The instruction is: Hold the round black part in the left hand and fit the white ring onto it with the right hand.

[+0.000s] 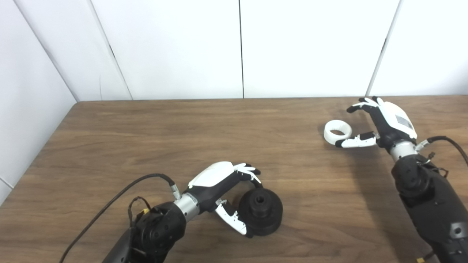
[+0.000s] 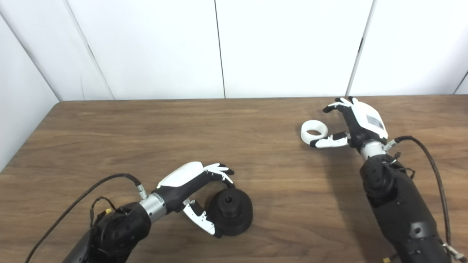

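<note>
On the wooden desk, the left hand curls around the round black part, fingers over its far edge and thumb at its near side. Well apart, the white ring lies flat by the right hand, which is spread wide, thumb touching the ring, nothing between them.

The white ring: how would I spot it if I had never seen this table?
Look to the far right of the wooden table, just ahead of the right hand. The white ring lies flat there, pale and hollow, unlike the dark solid round black part.
</note>
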